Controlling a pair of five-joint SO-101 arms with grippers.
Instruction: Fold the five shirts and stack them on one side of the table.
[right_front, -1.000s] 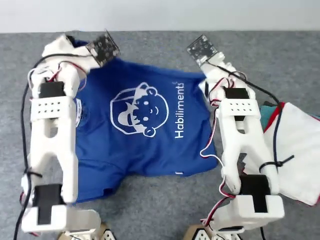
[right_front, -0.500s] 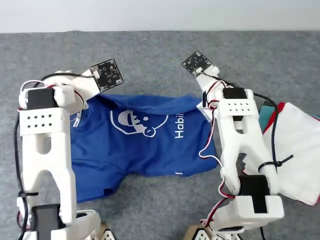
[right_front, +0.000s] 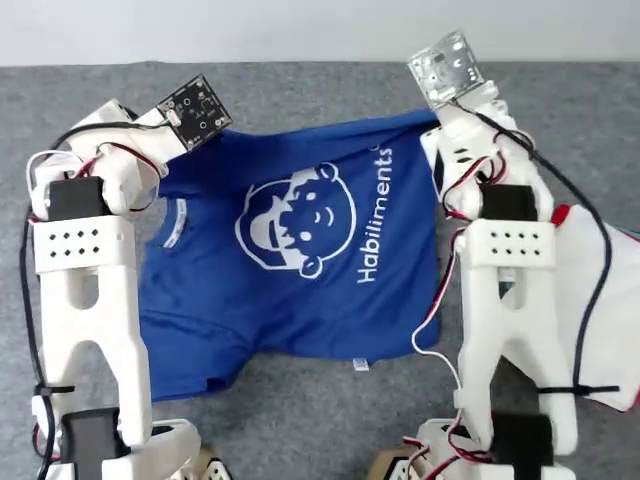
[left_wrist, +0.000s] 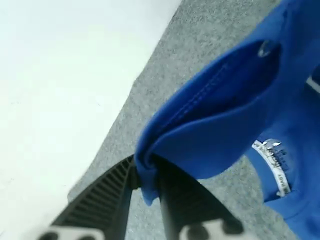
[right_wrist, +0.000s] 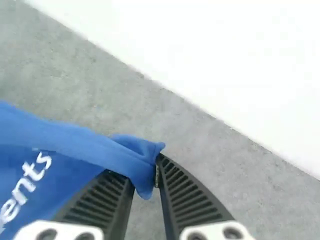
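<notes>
A blue shirt (right_front: 300, 250) with a white cartoon print lies spread on the grey table, its far edge lifted. My left gripper (left_wrist: 145, 175) is shut on the shirt's far left corner (left_wrist: 210, 120), near the collar tag. My right gripper (right_wrist: 145, 180) is shut on the far right corner (right_wrist: 135, 155), close to the table's back edge. In the high view the left arm's wrist (right_front: 110, 126) sits at the shirt's upper left and the right arm's wrist (right_front: 447, 70) at its upper right. The fingertips are hidden under the wrists there.
A white folded garment (right_front: 605, 300) with red and teal cloth beneath it lies at the right edge, partly under the right arm. A white wall (right_front: 300, 30) borders the table's back edge. Bare grey tabletop (right_front: 330, 420) runs along the front.
Both grippers have pulled the shirt's far edge back toward the wall, unfolding it from a doubled-over state so the whole print shows again. The right arm has stretched farther back.
</notes>
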